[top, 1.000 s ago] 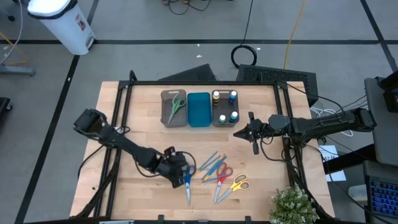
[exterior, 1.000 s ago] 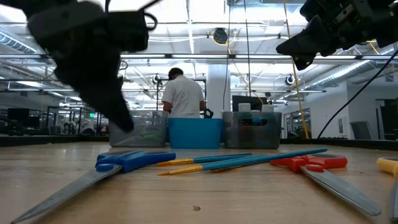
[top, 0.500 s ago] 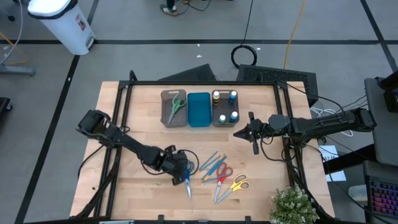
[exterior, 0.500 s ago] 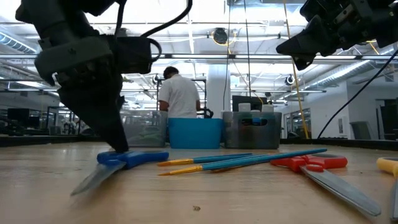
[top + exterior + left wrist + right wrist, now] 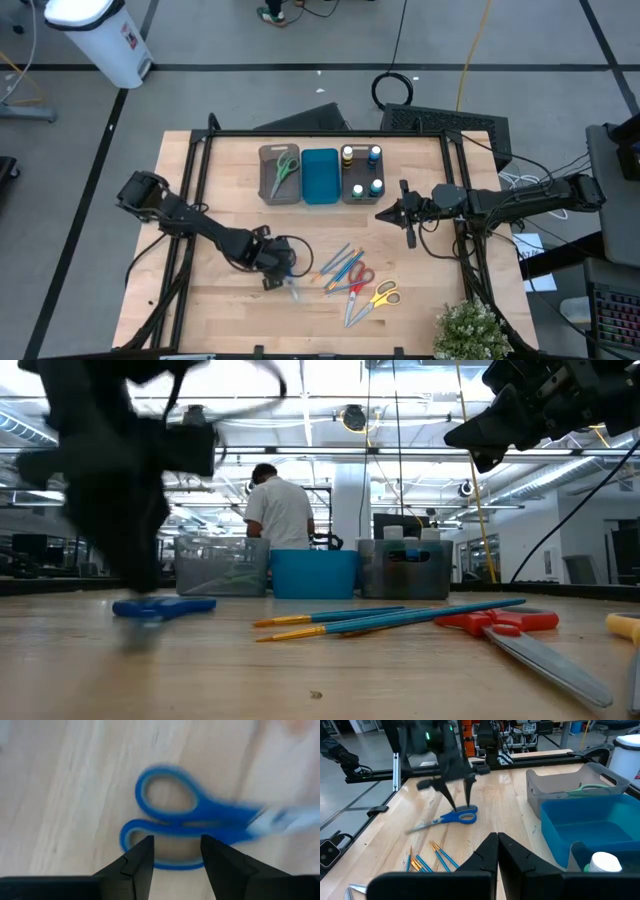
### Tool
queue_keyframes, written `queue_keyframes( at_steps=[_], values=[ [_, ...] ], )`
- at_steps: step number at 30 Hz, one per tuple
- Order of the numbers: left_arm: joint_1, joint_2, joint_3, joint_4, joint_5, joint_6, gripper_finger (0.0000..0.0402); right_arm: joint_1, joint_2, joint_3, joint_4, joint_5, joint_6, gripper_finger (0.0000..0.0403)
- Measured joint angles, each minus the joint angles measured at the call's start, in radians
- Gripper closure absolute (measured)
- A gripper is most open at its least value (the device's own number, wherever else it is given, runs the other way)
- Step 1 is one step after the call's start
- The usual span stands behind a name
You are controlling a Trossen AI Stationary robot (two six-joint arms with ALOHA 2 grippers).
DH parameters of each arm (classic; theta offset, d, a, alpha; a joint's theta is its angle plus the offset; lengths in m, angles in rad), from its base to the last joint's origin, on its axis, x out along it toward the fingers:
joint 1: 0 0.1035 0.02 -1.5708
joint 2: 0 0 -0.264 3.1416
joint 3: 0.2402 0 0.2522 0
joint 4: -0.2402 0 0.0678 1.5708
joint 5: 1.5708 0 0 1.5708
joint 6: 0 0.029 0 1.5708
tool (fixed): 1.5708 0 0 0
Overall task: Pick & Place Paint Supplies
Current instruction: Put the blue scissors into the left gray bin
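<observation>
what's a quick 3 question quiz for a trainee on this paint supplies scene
1. True or false: the left hand is open above the blue scissors.
2. Which tray holds the green scissors? A) the blue tray B) the grey tray on the picture's left in the high view C) the grey tray with the bottles
3. Fill in: the right hand hangs over the table with its fingers ____.

Key: 1 true. 2 B, the grey tray. 3 shut.
</observation>
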Motion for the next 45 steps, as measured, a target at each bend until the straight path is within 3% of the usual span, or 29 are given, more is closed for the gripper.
queue_keyframes(
  at_steps=[8, 18, 33, 45],
  values=[
    [-0.005, -0.086, 0.004, -0.037, -0.020, -0.204, 0.0231, 0.000, 0.000, 0.000, 0.002, 0.000, 0.000, 0.0403],
    [0.013, -0.076, 0.004, -0.118, -0.113, -0.456, 0.0231, 0.000, 0.000, 0.000, 0.006, 0.000, 0.000, 0.0403],
    [0.026, 0.056, 0.005, -0.089, -0.041, -0.489, 0.0231, 0.000, 0.000, 0.000, 0.007, 0.000, 0.000, 0.0403],
    [0.044, 0.069, 0.008, -0.080, -0.041, -0.451, 0.0231, 0.000, 0.000, 0.000, 0.007, 0.000, 0.000, 0.0403]
  ],
)
